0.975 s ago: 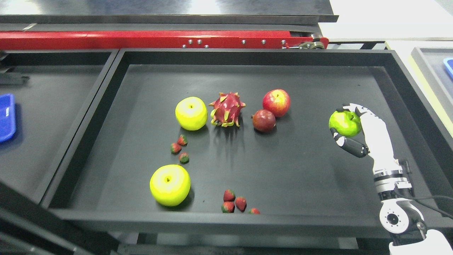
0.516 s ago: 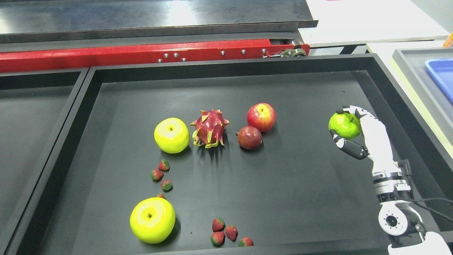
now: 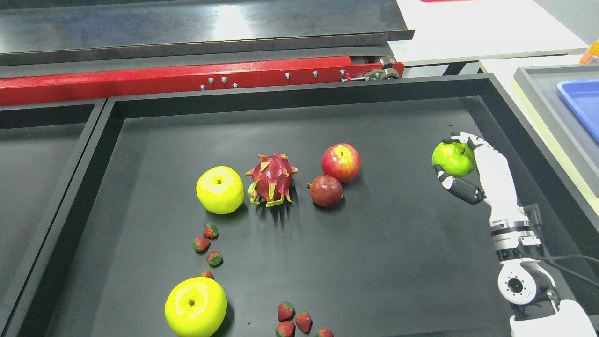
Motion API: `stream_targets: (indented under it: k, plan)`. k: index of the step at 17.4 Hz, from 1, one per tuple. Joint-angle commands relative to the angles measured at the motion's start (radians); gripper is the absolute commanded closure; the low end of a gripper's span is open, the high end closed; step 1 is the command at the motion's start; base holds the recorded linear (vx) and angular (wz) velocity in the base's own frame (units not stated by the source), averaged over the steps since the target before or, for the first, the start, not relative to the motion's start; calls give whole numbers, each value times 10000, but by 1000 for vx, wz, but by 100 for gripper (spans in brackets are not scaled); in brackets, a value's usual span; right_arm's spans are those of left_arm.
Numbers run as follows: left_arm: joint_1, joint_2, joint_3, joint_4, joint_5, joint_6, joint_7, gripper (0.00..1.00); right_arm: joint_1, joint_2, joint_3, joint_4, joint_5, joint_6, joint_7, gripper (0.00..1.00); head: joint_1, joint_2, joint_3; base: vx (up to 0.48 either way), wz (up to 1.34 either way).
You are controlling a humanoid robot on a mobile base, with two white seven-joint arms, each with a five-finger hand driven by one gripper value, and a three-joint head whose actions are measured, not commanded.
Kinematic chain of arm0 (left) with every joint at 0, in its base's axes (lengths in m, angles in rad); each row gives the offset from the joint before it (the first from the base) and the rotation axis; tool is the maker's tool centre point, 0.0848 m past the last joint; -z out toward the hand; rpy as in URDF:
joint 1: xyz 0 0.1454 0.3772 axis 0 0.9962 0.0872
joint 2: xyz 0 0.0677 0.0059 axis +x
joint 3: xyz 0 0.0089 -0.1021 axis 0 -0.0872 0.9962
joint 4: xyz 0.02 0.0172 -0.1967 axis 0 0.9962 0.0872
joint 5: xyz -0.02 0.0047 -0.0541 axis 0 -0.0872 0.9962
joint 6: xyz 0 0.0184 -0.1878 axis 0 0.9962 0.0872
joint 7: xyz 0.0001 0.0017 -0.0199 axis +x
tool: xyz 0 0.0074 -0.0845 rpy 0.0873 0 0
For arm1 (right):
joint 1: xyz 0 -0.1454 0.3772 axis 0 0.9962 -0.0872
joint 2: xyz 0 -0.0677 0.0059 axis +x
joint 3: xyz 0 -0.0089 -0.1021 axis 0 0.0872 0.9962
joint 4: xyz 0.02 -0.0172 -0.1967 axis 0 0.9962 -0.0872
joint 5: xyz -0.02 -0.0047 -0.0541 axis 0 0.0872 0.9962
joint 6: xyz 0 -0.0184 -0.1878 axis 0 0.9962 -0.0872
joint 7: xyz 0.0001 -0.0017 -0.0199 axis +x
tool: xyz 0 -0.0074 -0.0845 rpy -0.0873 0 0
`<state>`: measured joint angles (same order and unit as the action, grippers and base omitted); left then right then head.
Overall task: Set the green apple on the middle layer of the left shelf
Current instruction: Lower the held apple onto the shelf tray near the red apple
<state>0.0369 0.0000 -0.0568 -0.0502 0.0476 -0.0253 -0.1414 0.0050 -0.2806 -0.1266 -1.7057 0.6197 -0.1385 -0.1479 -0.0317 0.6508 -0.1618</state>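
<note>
The right hand (image 3: pixel 461 171) reaches in from the lower right corner, its white and black fingers (image 3: pixel 456 186) curled around the green apple (image 3: pixel 452 158), with the thumb under the fruit and the other fingertips over its top. The apple sits in that grip near the right wall of a large black tray (image 3: pixel 299 91), well apart from the rest of the fruit. In the middle of the tray a yellow apple (image 3: pixel 220 189) lies just left of a dragon fruit (image 3: pixel 271 179); to the right of the dragon fruit a dark red round fruit (image 3: pixel 326 190) touches a red apple (image 3: pixel 341 162) that lies just behind it. A second yellow apple (image 3: pixel 195 306) lies near the tray's front edge on the left, with a few small strawberries (image 3: pixel 206 244) scattered between the two yellow apples. More strawberries (image 3: pixel 295 323) cluster at the bottom edge near the middle. Behind the tray runs a red bar (image 3: pixel 187 80) with bolts along it, and beyond that a grey metal surface (image 3: pixel 196 23). Another black tray (image 3: pixel 42 154) adjoins on the left. At the far right a grey tray (image 3: pixel 538 89) holds a blue flat thing (image 3: pixel 582 100), only partly in view. The left hand does not show.
</note>
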Motion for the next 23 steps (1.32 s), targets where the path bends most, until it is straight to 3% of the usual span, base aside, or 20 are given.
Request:
stream_targets:
  k: [1,10,14,19,23]
  plan:
    - [-1,175,0,-4,0,8,3,0,271,-16,54,-1,0,-72,22,100,0,0,0,0,0]
    - [-1,175,0,11,0,8,3,0,149,30,467,-1,0,-118,52,100,0,0,0,0,0]
    - [-1,175,0,-4,0,8,3,0,-187,14,1921,60,122,-57,1259,98,0,0,0,0,0]
    - [-1,175,0,-4,0,8,3,0,-1719,91,3871,1070,537,-57,2306,96,0,0,0,0,0]
    - [-1,175,0,11,0,8,3,0,-2657,565,4211,2468,583,-57,2767,95,0,0,0,0,0]
